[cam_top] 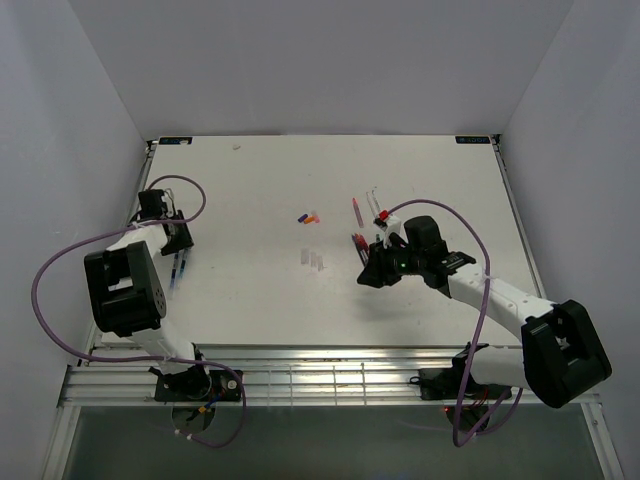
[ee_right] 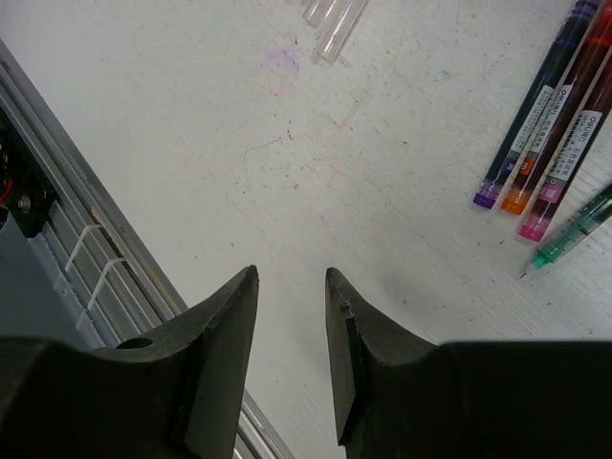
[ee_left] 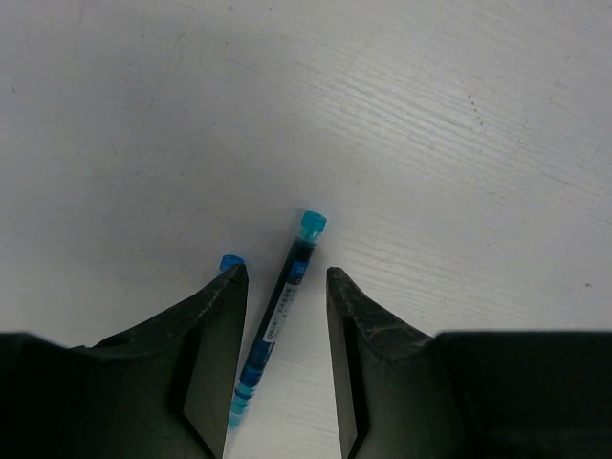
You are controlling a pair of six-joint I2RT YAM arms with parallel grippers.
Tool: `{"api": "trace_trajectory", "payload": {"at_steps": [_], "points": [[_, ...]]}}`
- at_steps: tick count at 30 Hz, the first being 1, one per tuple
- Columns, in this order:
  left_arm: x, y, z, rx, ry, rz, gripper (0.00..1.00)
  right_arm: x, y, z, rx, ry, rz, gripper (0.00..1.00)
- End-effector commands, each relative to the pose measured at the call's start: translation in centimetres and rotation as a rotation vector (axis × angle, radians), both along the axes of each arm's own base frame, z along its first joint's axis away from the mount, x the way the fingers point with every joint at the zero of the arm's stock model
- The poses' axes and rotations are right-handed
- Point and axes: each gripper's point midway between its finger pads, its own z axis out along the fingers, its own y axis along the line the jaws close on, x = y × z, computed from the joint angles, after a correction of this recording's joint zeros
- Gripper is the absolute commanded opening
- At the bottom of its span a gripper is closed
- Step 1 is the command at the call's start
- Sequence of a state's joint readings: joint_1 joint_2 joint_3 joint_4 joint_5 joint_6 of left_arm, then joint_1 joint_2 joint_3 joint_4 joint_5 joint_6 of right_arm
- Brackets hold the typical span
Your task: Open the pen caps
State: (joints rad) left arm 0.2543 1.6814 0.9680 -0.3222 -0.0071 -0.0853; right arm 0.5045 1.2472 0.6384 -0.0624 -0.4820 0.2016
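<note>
A blue pen (ee_left: 283, 298) lies flat on the table between the fingers of my left gripper (ee_left: 284, 273), which is open and not closed on it. Its light-blue end (ee_left: 312, 223) points away, past the fingertips. A second blue tip (ee_left: 230, 262) peeks out behind the left finger. From above, the left gripper (cam_top: 179, 246) hovers over these pens (cam_top: 177, 272) at the table's left side. My right gripper (ee_right: 292, 277) is open and empty over bare table. Purple- (ee_right: 529, 115), orange- (ee_right: 557, 120) and pink-tipped pens (ee_right: 574, 163) and a green pen (ee_right: 574, 229) lie to its upper right.
Loose coloured caps (cam_top: 308, 216) and pale translucent caps (cam_top: 313, 260) lie mid-table; the translucent ones (ee_right: 335, 14) show at the top of the right wrist view. More pens (cam_top: 355, 210) lie beyond the right gripper (cam_top: 368, 275). A slotted metal rail (ee_right: 105, 258) runs along the near edge.
</note>
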Motion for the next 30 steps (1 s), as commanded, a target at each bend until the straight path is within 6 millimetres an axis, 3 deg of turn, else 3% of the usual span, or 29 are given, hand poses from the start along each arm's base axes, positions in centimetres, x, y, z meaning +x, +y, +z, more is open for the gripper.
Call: {"api": "trace_trajectory", "payload": {"at_steps": [1,8,20,30], "points": [[0.8,0.7,0.3,0.005,-0.029,0.009,0.49,0.3,0.3,1.2,0.034,-0.059,0.011,0.41],[0.4,-0.7,-1.2,-0.065,-0.006,-0.022,0.49,0.5,0.2,1.4,0.033,-0.068,0.005,0.41],[0.0,-1.6,-1.9,-0.110,0.005,-0.028,0.46,0.6,0.1,1.6,0.032,-0.080,-0.005,0.41],[-0.2,-2.9,-2.1,-0.177,0.009,-0.056,0.30,0.6,-0.4,1.9,0.020,-0.093,-0.029,0.41]]}}
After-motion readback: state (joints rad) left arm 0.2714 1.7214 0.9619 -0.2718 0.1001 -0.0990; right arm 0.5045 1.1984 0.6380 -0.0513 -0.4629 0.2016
